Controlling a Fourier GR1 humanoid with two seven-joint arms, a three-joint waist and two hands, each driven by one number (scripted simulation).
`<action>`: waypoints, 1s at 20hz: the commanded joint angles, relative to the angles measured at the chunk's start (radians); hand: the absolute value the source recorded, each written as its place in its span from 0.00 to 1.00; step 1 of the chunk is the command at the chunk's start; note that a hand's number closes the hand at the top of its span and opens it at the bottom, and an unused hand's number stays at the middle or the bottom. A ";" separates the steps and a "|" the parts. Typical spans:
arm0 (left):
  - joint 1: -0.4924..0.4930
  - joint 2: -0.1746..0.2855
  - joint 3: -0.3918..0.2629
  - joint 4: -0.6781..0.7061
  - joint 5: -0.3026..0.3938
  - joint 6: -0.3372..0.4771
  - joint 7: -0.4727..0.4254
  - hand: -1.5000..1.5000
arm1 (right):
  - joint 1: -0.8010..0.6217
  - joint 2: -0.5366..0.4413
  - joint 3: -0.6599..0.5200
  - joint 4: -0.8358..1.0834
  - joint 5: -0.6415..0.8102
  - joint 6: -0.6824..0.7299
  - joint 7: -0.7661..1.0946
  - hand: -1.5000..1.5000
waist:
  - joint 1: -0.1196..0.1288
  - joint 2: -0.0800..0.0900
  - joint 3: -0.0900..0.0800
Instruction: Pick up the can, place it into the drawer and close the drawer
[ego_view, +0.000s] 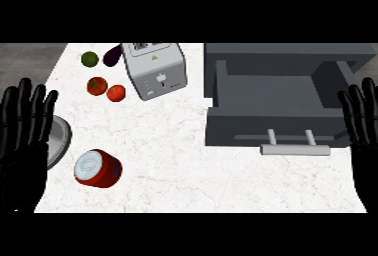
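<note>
One red can (97, 169) stands lower left on the counter (184, 155), well apart from one open drawer (244, 125); left hand (24, 140) and right hand (362, 117) rest, fingers straight and spread. The one toaster (153, 70) bears an unreadable label.

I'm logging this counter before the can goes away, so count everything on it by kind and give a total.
Red cylindrical can, standing upright: 1
Round red-orange fruits: 2
Round green lime: 1
Dark purple eggplant: 1
Silver metal toaster: 1
Open grey drawer unit: 1
Grey metal dish, partly hidden at left: 1
Total: 8
</note>
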 joint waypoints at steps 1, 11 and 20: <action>-0.041 0.039 0.030 -0.042 0.059 -0.048 0.065 0.00 | -0.015 0.018 0.015 0.002 0.006 -0.001 0.006 0.00 | -0.013 0.018 -0.005; 0.288 0.218 0.128 -0.050 0.321 -0.301 0.177 0.00 | 0.148 0.045 -0.069 -0.002 -0.015 -0.082 0.176 0.00 | -0.011 0.016 -0.005; 0.388 0.277 0.354 -0.154 0.548 -0.427 0.269 0.00 | 0.284 0.003 -0.205 -0.029 -0.167 0.054 0.089 0.00 | -0.013 0.017 -0.005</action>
